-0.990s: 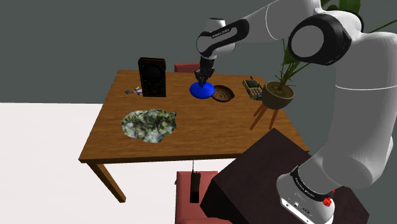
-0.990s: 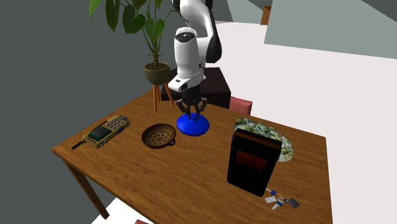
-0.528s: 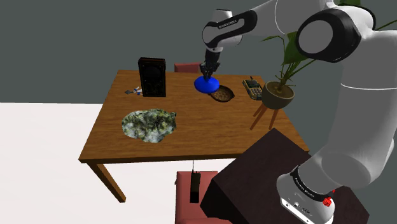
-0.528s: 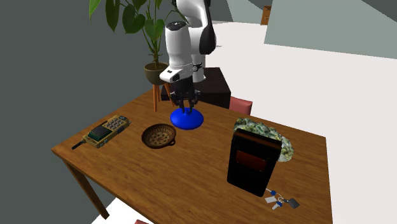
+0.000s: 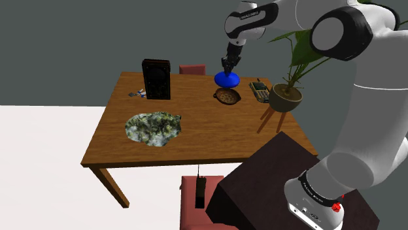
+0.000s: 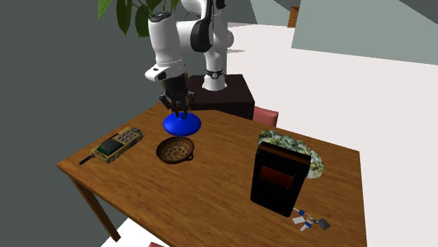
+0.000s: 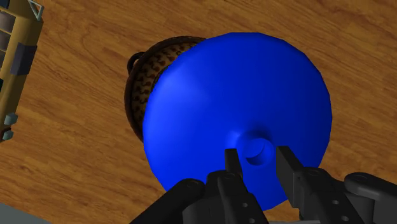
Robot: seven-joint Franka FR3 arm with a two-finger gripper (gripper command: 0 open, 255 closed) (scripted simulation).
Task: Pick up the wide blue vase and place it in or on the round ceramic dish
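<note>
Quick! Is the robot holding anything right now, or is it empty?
End effector: closed on the neck of the blue vase, holding it up in the air close to the brown dish.

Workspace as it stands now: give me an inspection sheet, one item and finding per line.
Surface: wooden table, brown top.
Job's things: blue vase held in the air, partly over the brown round dish, which sits on the table.
Clutter: black box, keys, mottled green slab, handset.
Gripper: jaws shut on the vase's neck.
Cables: nothing seen.
Surroundings: potted plant, red chair, grey wall.
</note>
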